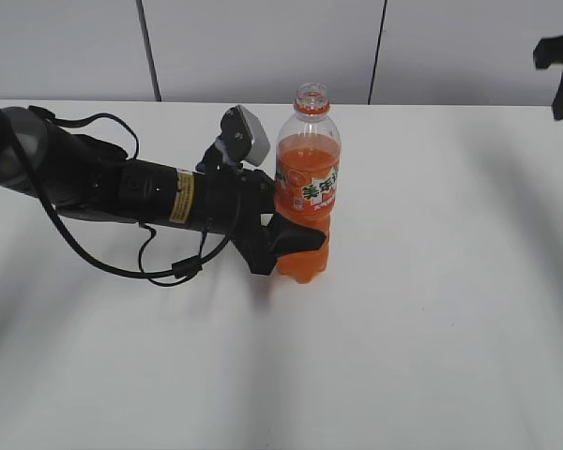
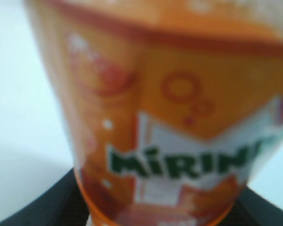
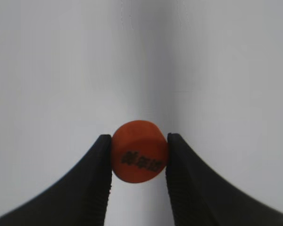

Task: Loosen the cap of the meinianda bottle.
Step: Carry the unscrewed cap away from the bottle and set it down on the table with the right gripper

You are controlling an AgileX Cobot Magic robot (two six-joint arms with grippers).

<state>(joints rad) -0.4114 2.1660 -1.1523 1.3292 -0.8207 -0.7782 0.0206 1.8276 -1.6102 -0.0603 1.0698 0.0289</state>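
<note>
A: Cap already off the neck, pinched between the right fingers, printed top toward the wrist camera. Far from the bottle, high at the upper right edge in the exterior view.

B: And the meinianda bottle?

A: Upright on the white bench, long axis vertical, open mouth pointing straight up. Left gripper closed around the lower ribbed body, one finger on each side, label just above the fingers. Partly open only because of the bottle width; firmly on it.

B: Right gripper state?

A: About half closed, holding the cap by its sides. Nothing else between the fingers.

B: Advice for the step in hand?

A: Probably the loosening itself finished, judging from the bare thread. Good to keep the squeeze on the cap steady, not harder, so no slipping out sideways. Good also to keep the left hold low and level; a tilt with an open mouth could spill the orange drink.

B: Anything unclear?

A: Left wrist view too blurred and too close; mostly the label visible there.
</note>
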